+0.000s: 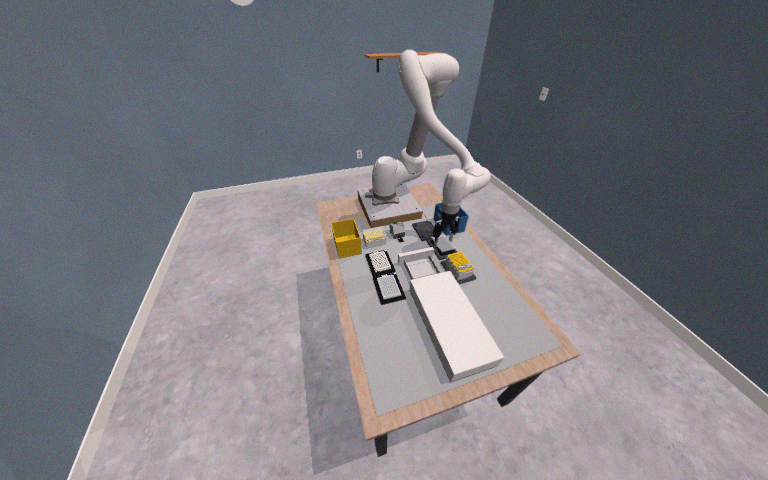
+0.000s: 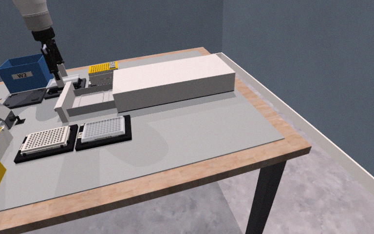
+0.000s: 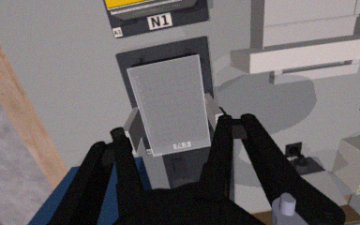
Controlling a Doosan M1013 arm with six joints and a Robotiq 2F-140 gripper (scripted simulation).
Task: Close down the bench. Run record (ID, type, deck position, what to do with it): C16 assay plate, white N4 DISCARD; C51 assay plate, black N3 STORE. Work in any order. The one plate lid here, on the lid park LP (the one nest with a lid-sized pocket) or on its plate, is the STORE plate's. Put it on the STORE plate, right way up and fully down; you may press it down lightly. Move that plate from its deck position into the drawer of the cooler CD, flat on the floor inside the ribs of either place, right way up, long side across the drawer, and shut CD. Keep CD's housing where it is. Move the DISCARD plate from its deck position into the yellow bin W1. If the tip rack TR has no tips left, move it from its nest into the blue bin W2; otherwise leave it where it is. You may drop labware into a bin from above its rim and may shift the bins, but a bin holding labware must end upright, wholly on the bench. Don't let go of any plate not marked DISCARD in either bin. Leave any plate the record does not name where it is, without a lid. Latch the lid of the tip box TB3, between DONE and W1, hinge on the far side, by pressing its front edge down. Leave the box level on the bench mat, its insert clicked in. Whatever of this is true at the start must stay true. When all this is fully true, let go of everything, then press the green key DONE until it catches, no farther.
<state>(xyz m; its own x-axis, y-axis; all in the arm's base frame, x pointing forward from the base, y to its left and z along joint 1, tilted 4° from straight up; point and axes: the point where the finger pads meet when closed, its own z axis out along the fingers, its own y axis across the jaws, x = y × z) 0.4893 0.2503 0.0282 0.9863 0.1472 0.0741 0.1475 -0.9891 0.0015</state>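
Note:
My gripper point(image 3: 172, 109) is shut on a translucent grey plate lid point(image 3: 169, 103) and grips its long sides. The lid hangs flat and low over a dark nest point(image 3: 165, 52), just this side of the nest marked N1. In the top and exterior views the gripper point(image 2: 58, 78) stands beside the blue bin W2 point(image 2: 24, 72), at the open drawer's far end. A white plate point(image 2: 45, 139) and a pale grey plate point(image 2: 103, 128) sit on black nests near the front. The tip rack point(image 2: 102, 67) on N1 shows a yellow top with several tips.
The cooler CD point(image 2: 171, 79) is a long white box with its drawer point(image 2: 90, 100) pulled open. The yellow bin W1 point(image 1: 345, 237) stands at the far left. The tip box TB3 point(image 1: 374, 236) lies beside it. An empty dark nest point(image 2: 25, 98) lies beside W2.

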